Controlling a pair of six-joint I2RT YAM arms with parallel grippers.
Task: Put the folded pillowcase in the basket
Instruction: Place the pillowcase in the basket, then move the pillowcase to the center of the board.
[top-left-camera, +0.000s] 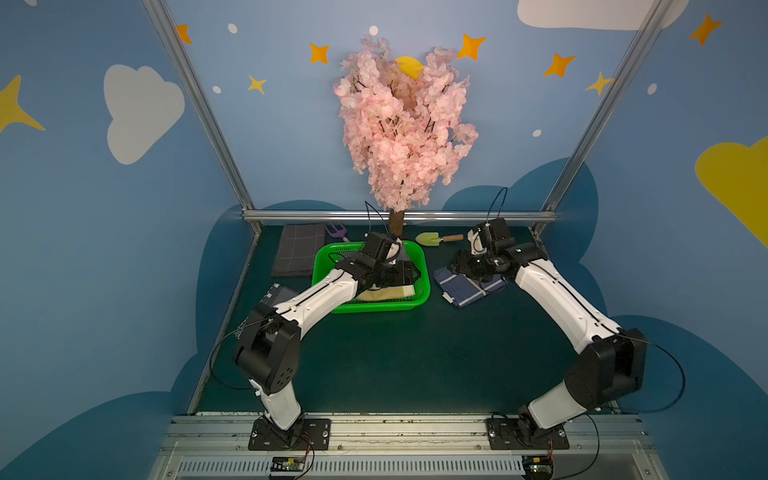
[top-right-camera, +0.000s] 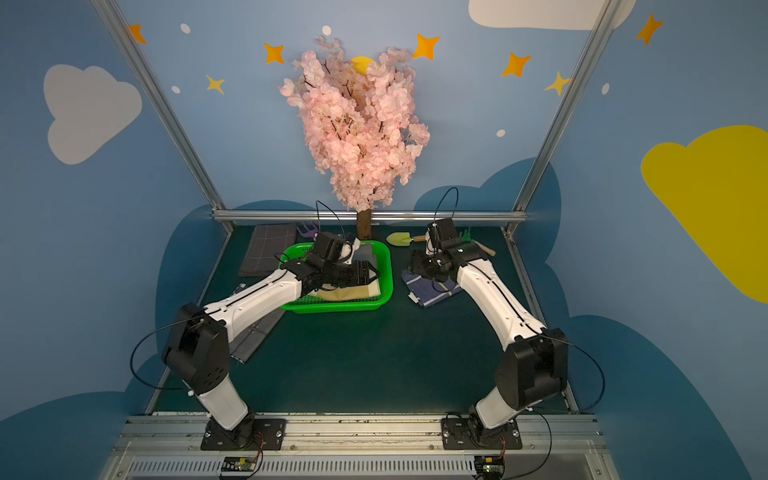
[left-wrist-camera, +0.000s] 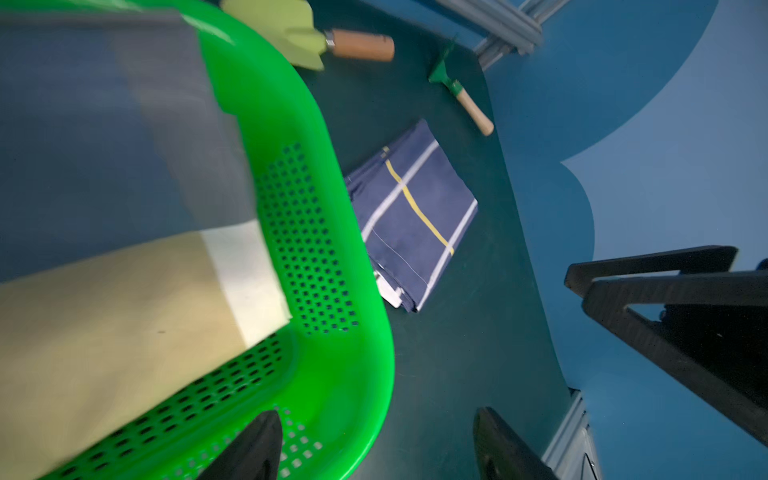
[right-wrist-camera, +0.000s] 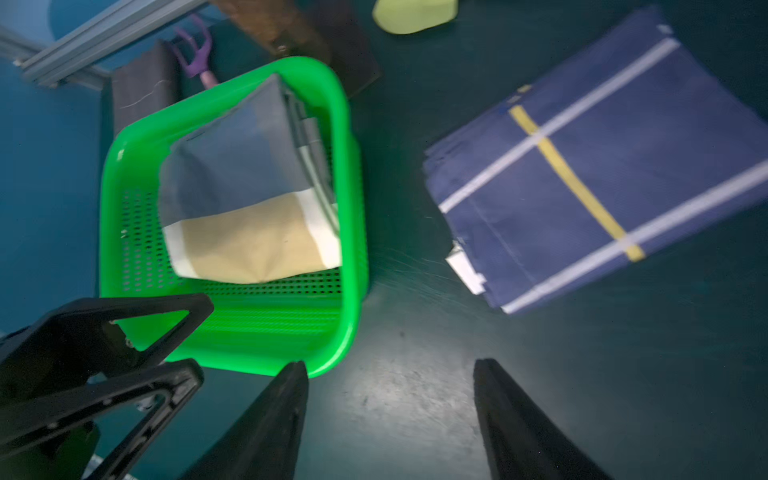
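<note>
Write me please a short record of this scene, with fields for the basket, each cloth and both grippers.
basket: green, on the table
pillowcase: grey and tan, folded, inside the basket
navy cloth: folded, on the table beside the basket, outside it
grey checked cloth: flat on the table, outside the basket
left gripper: open, empty, over the basket
right gripper: open, empty, near the navy cloth
task: appears still in progress
</note>
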